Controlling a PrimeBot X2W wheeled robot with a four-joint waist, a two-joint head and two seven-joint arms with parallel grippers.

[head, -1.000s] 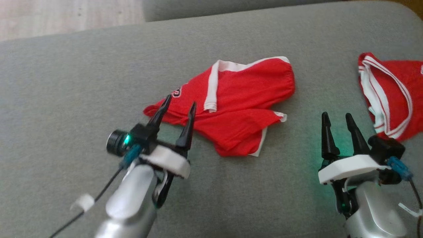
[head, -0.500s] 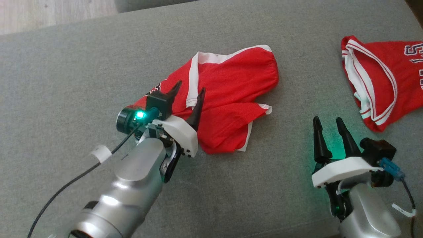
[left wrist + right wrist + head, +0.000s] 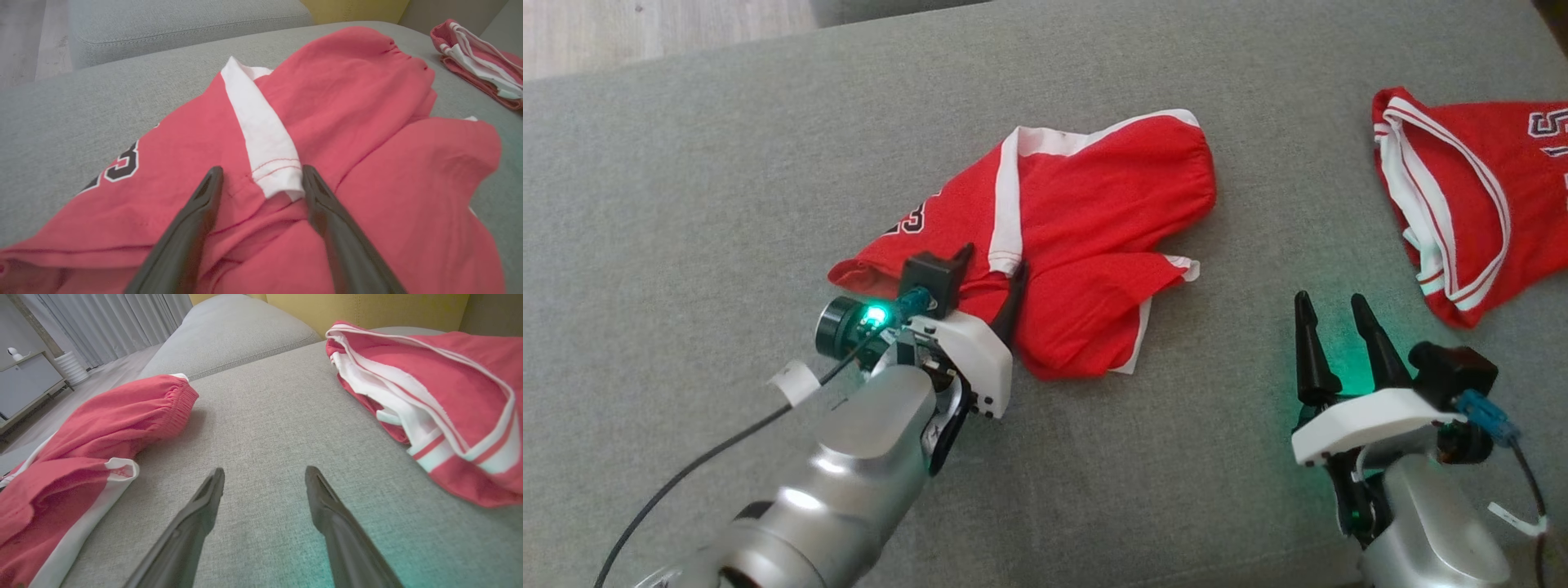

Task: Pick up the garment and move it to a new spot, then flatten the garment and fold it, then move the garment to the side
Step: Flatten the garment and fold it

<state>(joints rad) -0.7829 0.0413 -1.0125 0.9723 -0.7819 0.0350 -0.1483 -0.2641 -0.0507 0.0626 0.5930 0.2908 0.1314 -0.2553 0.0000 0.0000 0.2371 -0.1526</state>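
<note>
A crumpled pair of red shorts with white trim, the garment [image 3: 1094,229], lies mid-cushion; it also fills the left wrist view [image 3: 367,122] and sits at the left of the right wrist view [image 3: 102,428]. My left gripper [image 3: 992,269] is open, low over the garment's near-left part, its fingers [image 3: 196,216] straddling the end of a white stripe [image 3: 265,151] with red cloth between them. My right gripper [image 3: 1331,314] stands open above bare cushion to the right of the garment, nothing between its fingers [image 3: 204,502].
A second red garment with white stripes [image 3: 1470,196] lies at the right edge of the grey sofa cushion [image 3: 727,204]. Another cushion [image 3: 237,339] and wooden floor [image 3: 645,33] lie beyond. A cabinet [image 3: 24,384] stands far left.
My left gripper has advanced onto the garment and dropped low, its fingers now around the white stripe's end. The head camera shifted in the first half second. The right gripper has barely moved.
</note>
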